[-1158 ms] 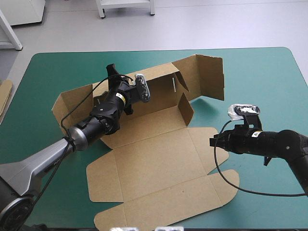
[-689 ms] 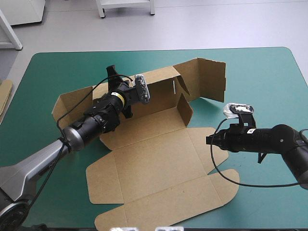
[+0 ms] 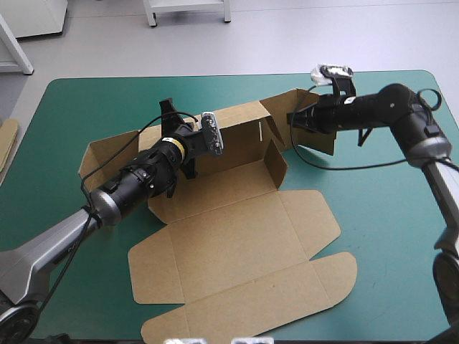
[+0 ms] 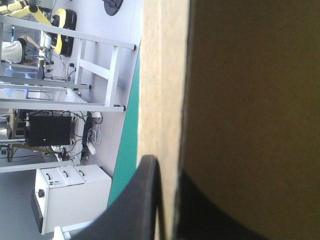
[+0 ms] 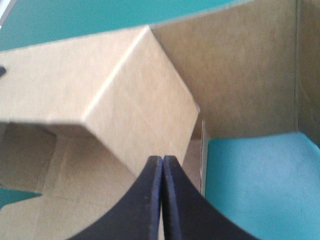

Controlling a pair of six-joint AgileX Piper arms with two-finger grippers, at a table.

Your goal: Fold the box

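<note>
In the high view the box (image 3: pixel 237 236) lies across the middle of the teal-green cover (image 3: pixel 387 215). Its lid panel and flaps lie flat toward the lower centre. Its back wall (image 3: pixel 237 118) stands raised just above the middle. The left arm comes in from the lower left, and the left gripper (image 3: pixel 168 111) sits at the top edge of that wall, left of centre. The right arm reaches in from the right edge, and the right gripper (image 3: pixel 292 119) is at the upright end flap (image 3: pixel 324 140), upper right of centre. Whether it touches the flap I cannot tell. An edge of spare board (image 3: pixel 6 143) shows at the far left.

In the left wrist view the left gripper (image 4: pixel 167 167) is clamped on the box (image 4: pixel 240 100). One black finger presses one face of the wall's edge. The other seems to lie against the shaded face, though it is hard to make out. A strip of cover (image 4: pixel 129 125) runs beside the board.

In the right wrist view the right gripper (image 5: pixel 162 159) has its fingers pressed together in one point, with nothing between them. Just ahead of the tip is a corner of the box (image 5: pixel 130 100), a pale folded panel with a darker wall behind. Bare cover (image 5: pixel 260 170) lies beside the fingers.
</note>
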